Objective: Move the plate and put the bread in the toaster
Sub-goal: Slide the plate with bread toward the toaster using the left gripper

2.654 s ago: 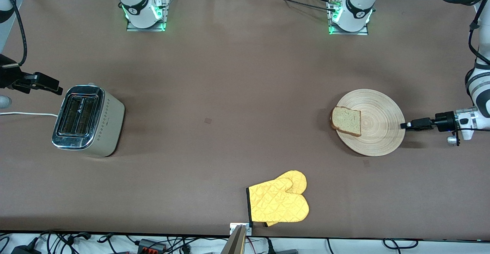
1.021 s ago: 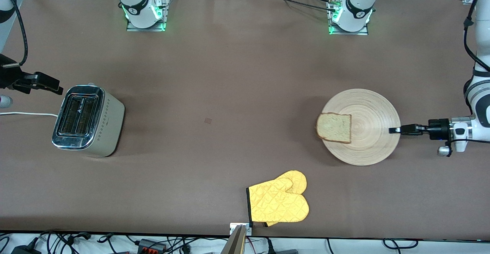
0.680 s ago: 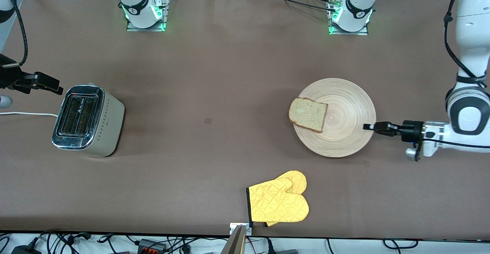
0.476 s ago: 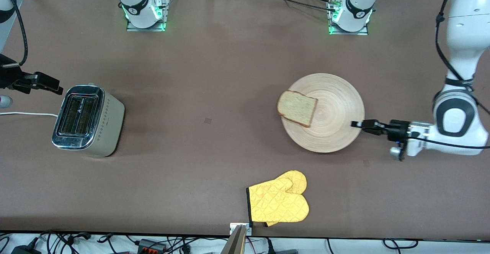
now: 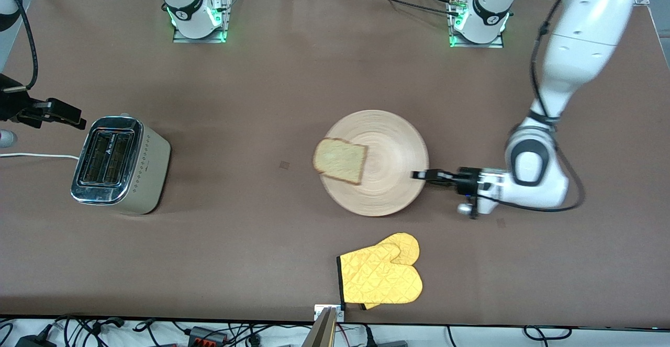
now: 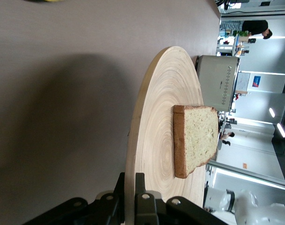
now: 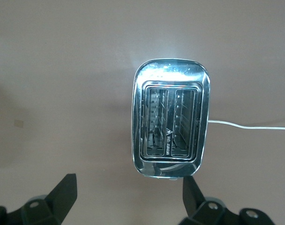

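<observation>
The left gripper lies level, jaws clamped on the rim of the round light-wood plate. The right gripper waits wide-jawed well away from that plate.

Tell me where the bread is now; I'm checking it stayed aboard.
In the front view the bread lies on the plate, overhanging the rim that faces the toaster.

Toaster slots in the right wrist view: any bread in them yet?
No: both slots of the toaster are empty, and the bread lies on the plate clamped by the left gripper.
</observation>
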Robot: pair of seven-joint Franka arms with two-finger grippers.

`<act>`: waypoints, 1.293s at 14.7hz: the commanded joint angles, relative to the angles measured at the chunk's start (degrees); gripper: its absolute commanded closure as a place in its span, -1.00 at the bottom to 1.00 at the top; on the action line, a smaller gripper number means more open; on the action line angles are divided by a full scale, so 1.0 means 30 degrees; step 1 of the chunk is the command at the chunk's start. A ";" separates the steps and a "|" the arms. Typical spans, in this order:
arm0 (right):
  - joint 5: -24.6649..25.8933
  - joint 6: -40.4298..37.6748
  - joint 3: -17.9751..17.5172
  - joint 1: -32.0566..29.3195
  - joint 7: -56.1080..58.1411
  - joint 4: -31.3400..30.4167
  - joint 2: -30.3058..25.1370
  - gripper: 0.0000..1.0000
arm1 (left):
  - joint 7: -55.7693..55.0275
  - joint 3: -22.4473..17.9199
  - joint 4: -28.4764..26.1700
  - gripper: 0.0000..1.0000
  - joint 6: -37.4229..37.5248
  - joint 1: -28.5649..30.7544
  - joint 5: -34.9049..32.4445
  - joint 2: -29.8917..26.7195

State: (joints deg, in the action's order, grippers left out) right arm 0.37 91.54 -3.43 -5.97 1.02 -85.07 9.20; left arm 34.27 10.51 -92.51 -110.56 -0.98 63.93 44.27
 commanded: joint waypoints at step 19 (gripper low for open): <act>-0.0182 -0.0629 -0.0115 0.0347 -0.0161 -0.0353 0.0271 -1.00 | 0.7239 -0.0133 -0.1655 -1.00 -0.6360 -0.4597 0.7782 0.0508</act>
State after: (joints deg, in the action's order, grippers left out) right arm 0.24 90.27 -3.62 -5.59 1.03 -85.68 9.82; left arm 53.99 10.44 -96.73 -130.12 -15.26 86.05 47.62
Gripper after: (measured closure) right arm 0.000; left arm 0.586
